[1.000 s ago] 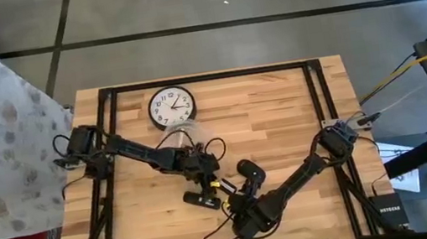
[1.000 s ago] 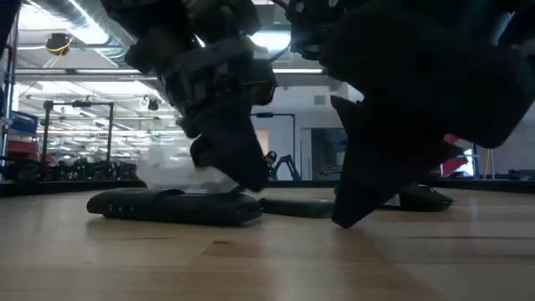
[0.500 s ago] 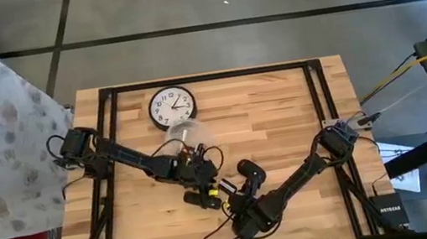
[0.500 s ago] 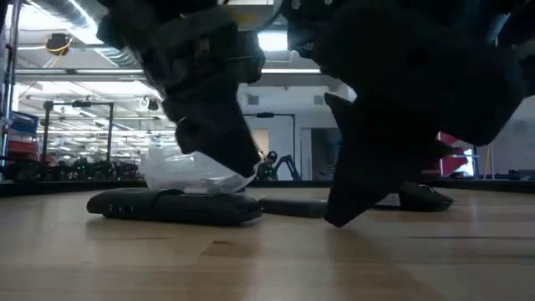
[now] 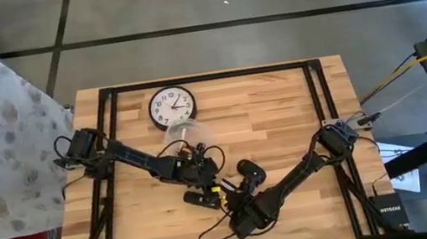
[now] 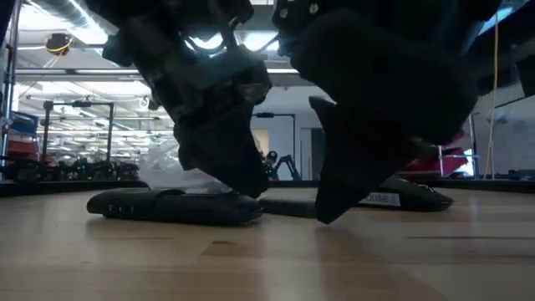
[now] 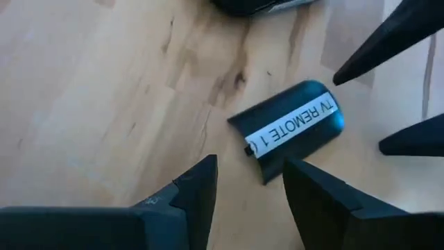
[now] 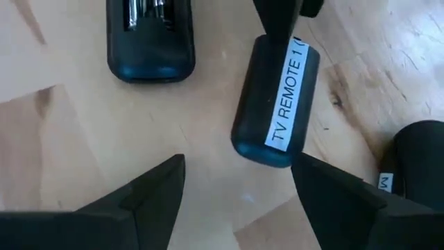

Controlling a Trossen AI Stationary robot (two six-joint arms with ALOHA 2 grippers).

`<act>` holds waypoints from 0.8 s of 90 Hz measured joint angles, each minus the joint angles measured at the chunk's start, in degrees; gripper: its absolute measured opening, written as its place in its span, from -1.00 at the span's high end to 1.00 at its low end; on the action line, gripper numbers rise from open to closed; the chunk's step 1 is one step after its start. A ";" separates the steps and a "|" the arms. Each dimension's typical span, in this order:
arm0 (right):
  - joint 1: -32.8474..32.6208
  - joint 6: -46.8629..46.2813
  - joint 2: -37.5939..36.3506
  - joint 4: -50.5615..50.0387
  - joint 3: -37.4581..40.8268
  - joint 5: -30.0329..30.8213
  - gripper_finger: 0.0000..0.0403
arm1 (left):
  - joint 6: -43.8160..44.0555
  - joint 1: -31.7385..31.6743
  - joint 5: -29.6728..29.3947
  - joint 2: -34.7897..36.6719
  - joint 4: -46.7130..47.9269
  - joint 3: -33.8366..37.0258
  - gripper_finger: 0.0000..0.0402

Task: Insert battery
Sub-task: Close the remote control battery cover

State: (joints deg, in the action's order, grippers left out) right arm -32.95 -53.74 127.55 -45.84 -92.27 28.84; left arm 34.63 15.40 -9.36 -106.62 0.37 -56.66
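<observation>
A black remote (image 8: 149, 42) lies on the table with its battery compartment (image 8: 142, 14) open. Shiny metal shows inside; whether it is a battery I cannot tell. Beside it lies the loose cover (image 7: 291, 128), labelled "TV REMOTE 1". My left gripper (image 7: 246, 170) is open, low over the cover's end, one finger on each side. My right gripper (image 8: 239, 170) is open just above the table, close to the cover (image 8: 277, 101) and the remote, with nothing between its fingers. In the high view both grippers (image 5: 208, 180) (image 5: 229, 195) meet at the table's near middle. My left gripper stands open over the cover's end (image 7: 267, 167), coming from above. Whether a finger (image 8: 277, 17) touches the cover, I cannot tell.
A black computer mouse lies just right of the grippers. A round wall clock (image 5: 172, 107) lies flat at the far side, with a clear plastic bag (image 5: 184, 132) next to it. Bare wood (image 5: 298, 115) stretches to the right.
My left gripper has gone a little toward the table's near edge; it rose and then came down again over the cover. My right gripper has shifted slightly toward the table's left, nearer the cover. The remote and the cover have stayed put.
</observation>
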 joint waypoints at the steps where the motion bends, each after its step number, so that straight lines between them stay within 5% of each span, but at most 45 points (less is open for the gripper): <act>1: 0.00 0.04 0.00 0.00 0.00 -0.02 -0.25 | 0.04 0.05 0.11 -0.02 -0.11 0.00 0.26; 42: -0.45 0.24 0.00 0.45 0.00 -0.36 -0.25 | -9.10 1.61 5.95 3.57 -3.69 -2.72 0.26; 72: -0.44 0.13 0.00 -0.40 -0.02 0.34 -0.25 | -5.58 0.53 3.93 5.07 10.61 -2.90 0.33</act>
State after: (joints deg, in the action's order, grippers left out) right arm -33.39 -53.60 127.55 -46.25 -92.29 29.18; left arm 29.05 15.93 -5.43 -101.55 10.98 -59.56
